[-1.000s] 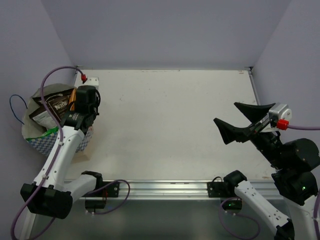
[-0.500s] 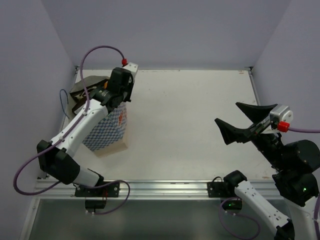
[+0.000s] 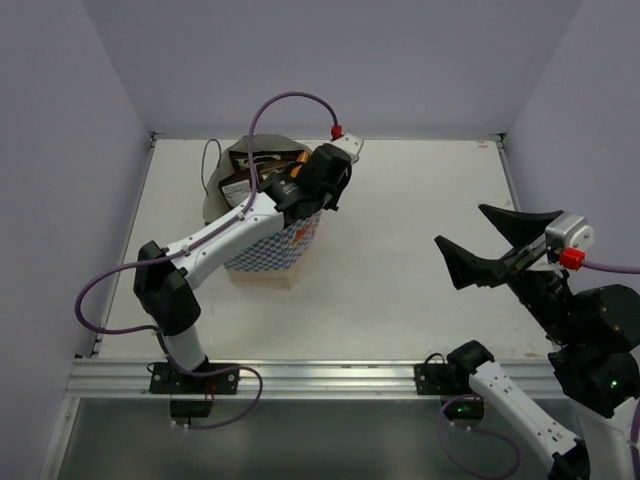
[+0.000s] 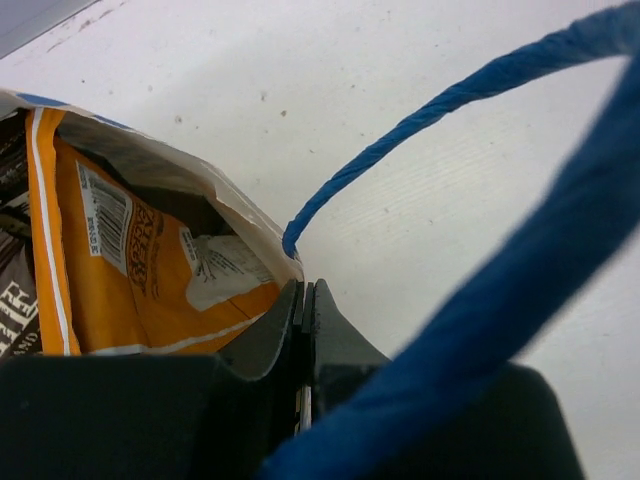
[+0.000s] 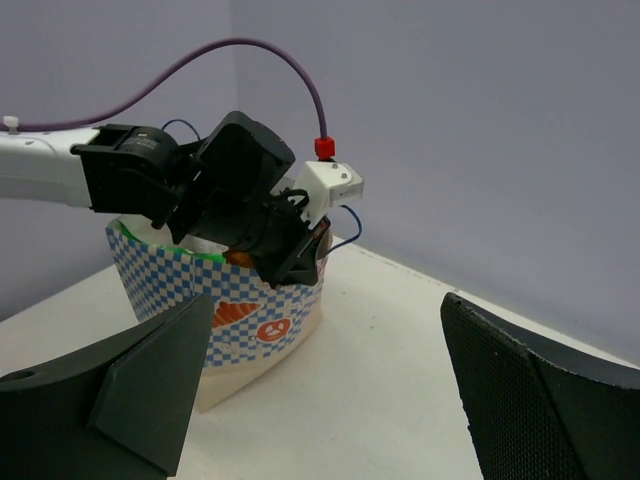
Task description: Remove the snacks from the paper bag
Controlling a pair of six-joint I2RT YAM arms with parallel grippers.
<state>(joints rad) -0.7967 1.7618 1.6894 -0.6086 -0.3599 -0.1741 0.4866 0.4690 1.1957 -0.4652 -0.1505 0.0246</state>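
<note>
The paper bag, blue-and-white checked with orange marks, stands upright on the left half of the table. My left gripper is shut on its right rim, and a thin sliver of paper shows between the jaws. Inside the bag, an orange packet lies against the wall with a dark brown packet beside it. The top view shows the dark packet and orange packet in the bag's mouth. A blue string handle loops past the left wrist camera. My right gripper hangs open at the right, far from the bag.
The white table is walled by purple panels at the back and both sides. A metal rail runs along the near edge. The left arm's purple cable arches over the bag. From the right wrist, the bag stands ahead and left.
My left gripper has dragged the bag from the table's left edge rightward across the table. The bag now stands upright. The right arm has barely moved.
</note>
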